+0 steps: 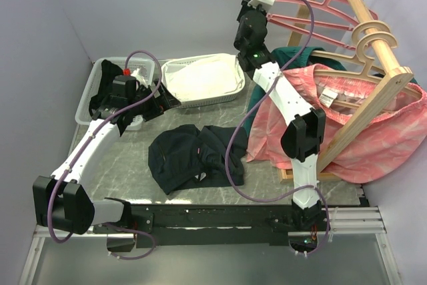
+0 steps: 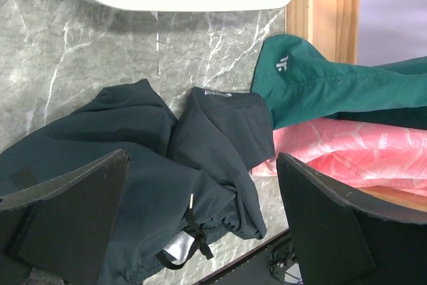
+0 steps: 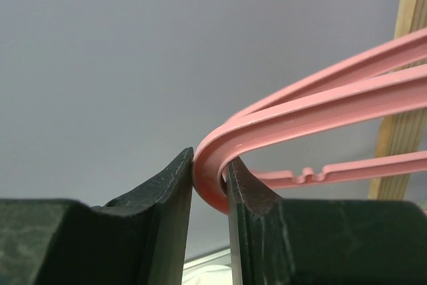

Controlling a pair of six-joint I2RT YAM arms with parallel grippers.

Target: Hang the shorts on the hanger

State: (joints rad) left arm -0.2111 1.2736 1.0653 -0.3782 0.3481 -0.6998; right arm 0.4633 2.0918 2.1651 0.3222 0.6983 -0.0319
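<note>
Right wrist view: right gripper [image 3: 210, 185] is clamped on the curved end of the pink hanger [image 3: 313, 111], plastic pinched flat between both fingers with no gap showing. Top view puts that grip high at the back, with the hanger on the wooden rail [image 1: 373, 38] among other pink ones and some pale wooden ones. Shorts [image 1: 193, 158] lie crumpled on the table [image 1: 133, 165] between the two arms, not near the hanger. Left gripper [image 2: 200, 158] hangs above them with fingers wide apart, holding nothing. Step in hand looks like freeing the hanger from the rail. To do it well, lift until the hook clears the rod, then draw it out along the rail line. Go slowly so the thin frame does not swivel in a grip this close to its end, and steer past the pink garment [image 1: 373, 138] and green garment [image 2: 320, 85] draped below. Hard to make out: two pink bars overlap at the fingers, so I cannot tell whether one hanger or two are caught. The hook's seat on the rod is too small to read. The waistband opening of the shorts is buried in folds, and only a drawstring shows.
</note>
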